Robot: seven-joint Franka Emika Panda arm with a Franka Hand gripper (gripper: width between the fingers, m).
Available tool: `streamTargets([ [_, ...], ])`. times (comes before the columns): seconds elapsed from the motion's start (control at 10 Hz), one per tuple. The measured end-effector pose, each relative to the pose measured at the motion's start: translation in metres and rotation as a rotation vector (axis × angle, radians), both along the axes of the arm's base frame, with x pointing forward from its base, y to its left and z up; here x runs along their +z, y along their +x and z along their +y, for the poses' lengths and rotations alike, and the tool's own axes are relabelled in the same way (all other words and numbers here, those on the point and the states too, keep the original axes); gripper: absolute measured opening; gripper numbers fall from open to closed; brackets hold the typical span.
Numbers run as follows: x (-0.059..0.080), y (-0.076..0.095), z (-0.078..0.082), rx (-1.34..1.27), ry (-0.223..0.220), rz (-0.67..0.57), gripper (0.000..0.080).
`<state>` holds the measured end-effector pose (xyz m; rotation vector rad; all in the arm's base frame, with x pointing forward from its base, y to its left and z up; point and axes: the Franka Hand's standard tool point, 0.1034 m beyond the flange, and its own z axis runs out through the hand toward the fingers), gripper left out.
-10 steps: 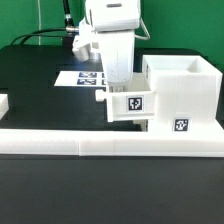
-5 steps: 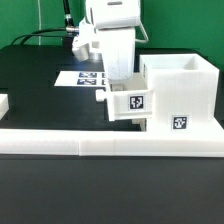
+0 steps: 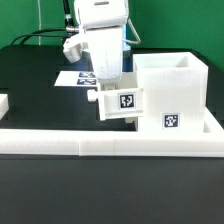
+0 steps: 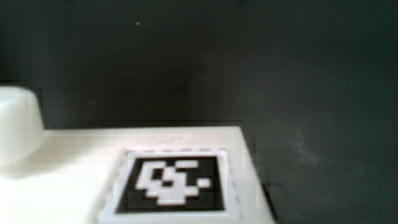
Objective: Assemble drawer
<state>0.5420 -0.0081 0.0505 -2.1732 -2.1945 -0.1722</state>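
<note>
The hand (image 3: 111, 88) is gripping a small shallow box (image 3: 121, 104), holding it against the open side of the housing (image 3: 166, 95) on the desk (image 3: 40, 85), by the border rail (image 3: 100, 141). Housing contents cannot be determined.

A black surface (image 3: 30, 85) is seen beneath and around the claw (image 3: 108, 90), a marker board (image 3: 76, 77) lying flat on it just behind the claw, while a long low white rail (image 3: 60, 146) is set across in front.
</note>
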Motion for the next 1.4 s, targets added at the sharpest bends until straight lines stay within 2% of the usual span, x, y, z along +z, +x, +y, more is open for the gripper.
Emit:
streamTargets([
  [0.2,0.001,0.004,0.012,0.067,-0.031,-0.028,0.0044],
  [0.3,0.0,0.004,0.013,0.022,-0.038,-0.029,0.0044],
  [1.0,-0.001,0.002,0.009,-0.032,-0.035,-0.022,0.0045],
  [1.1,0.003,0.001,0.007,-0.032,-0.043,-0.005,0.022],
  [1.2,0.008,0.004,0.009,-0.029,-0.046,-0.007,0.0355],
  [1.3,0.012,0.007,0.01,-0.026,-0.048,-0.004,0.0355],
  [1.4,0.019,0.01,0.011,-0.025,-0.054,-0.001,0.0528],
])
